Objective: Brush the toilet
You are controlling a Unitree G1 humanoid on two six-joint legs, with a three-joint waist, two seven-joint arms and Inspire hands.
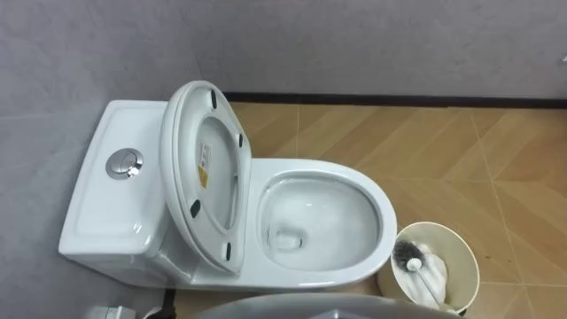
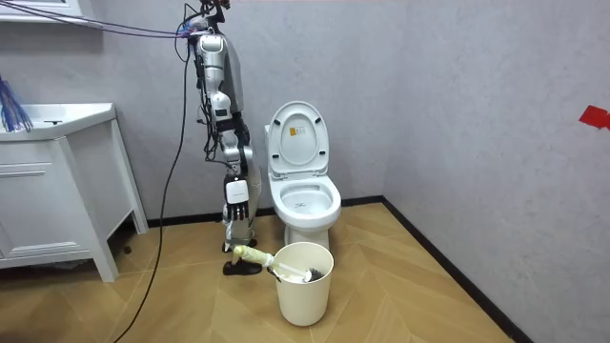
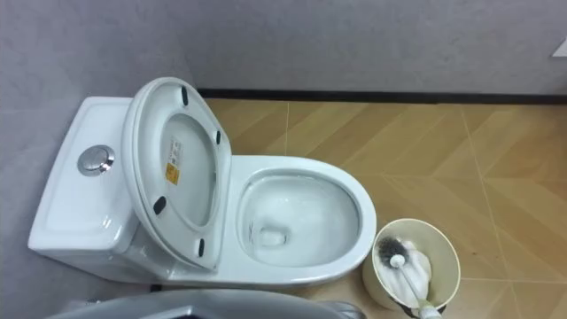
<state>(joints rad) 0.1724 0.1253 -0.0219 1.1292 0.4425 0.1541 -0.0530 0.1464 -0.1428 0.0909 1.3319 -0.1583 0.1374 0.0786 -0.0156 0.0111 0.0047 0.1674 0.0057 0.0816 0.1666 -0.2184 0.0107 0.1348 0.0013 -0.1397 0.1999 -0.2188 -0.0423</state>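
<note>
A white toilet (image 1: 354, 190) stands against the grey wall, its lid and seat (image 1: 208, 168) raised against the tank (image 1: 106, 208). The bowl (image 3: 306, 217) is open, with water at the bottom. To its right on the floor is a cream bucket (image 1: 459, 259) holding the toilet brush (image 1: 410, 257), dark bristled head down and white handle slanting over the rim. In the room view I stand upright at the toilet's (image 2: 305, 200) side, to the room view's left, the bucket (image 2: 305, 295) in front. My right hand (image 2: 236, 192) hangs at my side with straight fingers, holding nothing.
A white cabinet (image 2: 57, 205) with a countertop stands at the room view's left. Grey walls with a black skirting close the corner behind and beside the toilet. The wooden floor (image 1: 461, 151) stretches open to the right of the bowl.
</note>
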